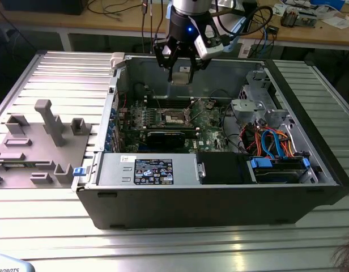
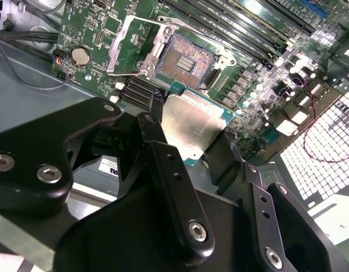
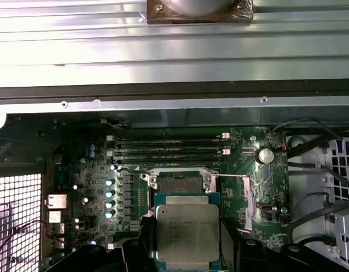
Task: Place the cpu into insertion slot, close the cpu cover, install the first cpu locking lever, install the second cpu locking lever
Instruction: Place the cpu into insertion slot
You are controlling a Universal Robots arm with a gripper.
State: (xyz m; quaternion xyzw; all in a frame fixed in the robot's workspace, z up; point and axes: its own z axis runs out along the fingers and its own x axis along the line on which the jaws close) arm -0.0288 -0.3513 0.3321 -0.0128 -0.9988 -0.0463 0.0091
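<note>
My gripper [image 1: 180, 69] hangs over the far side of the open computer case, above the motherboard [image 1: 208, 136]. It is shut on the cpu [image 2: 191, 126], a flat square chip with a silvery top, gripped by two opposite edges [image 3: 187, 233]. The cpu is in the air, above and just beside the bare insertion slot [image 2: 186, 59] [image 3: 179, 182] [image 1: 175, 117]. The cpu cover [image 2: 117, 50] [image 3: 246, 204] is swung open beside the slot, a thin silvery frame standing off the board.
A long black card [image 1: 166, 137] lies in front of the slot. The power supply [image 1: 149, 170] and a drive cage with blue cables [image 1: 273, 150] line the near side. Memory slots [image 3: 169, 148] run beside the socket. A grey fixture [image 1: 44, 136] sits on the exterior view's left.
</note>
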